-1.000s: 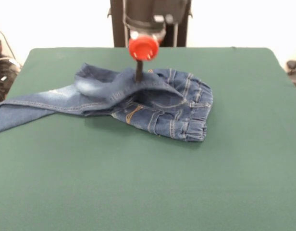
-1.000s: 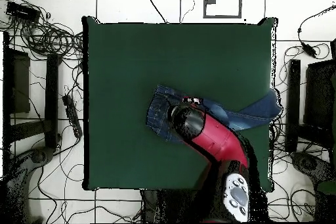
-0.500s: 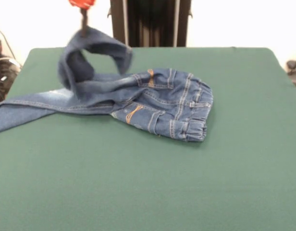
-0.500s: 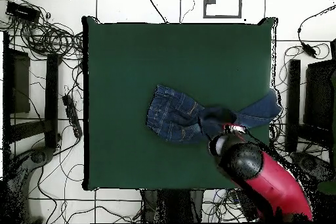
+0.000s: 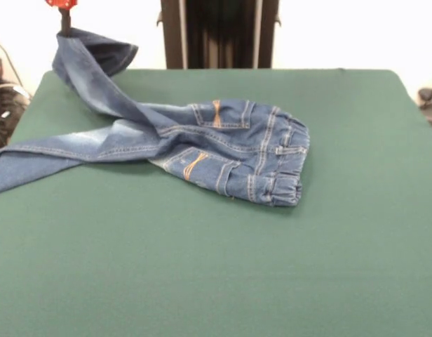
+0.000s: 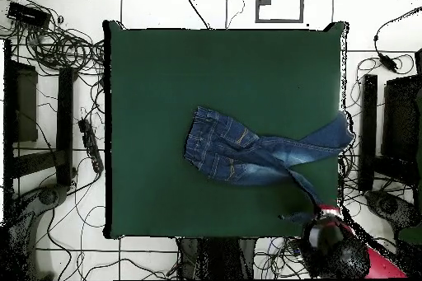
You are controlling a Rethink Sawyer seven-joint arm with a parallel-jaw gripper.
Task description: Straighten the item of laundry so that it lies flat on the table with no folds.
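One small pair of blue denim jeans (image 5: 223,151) lies on the dark green worktop (image 5: 223,274), a little toward the far side in the front view. The elastic waistband is gathered and faces the right of that view; orange stitching forms a crossed motif on each back pocket, and faded whitish patches mark the legs. No label or writing can be read on the cloth. One leg lies flat and runs out over the worktop's left edge. The other leg is lifted off the surface, pulled taut up toward the far left corner, its hem folded over at the top. The tool (image 5: 64,17) is clamped on that raised leg near the hem; in the overhead view the red and black arm (image 6: 342,249) sits beyond the worktop's corner.
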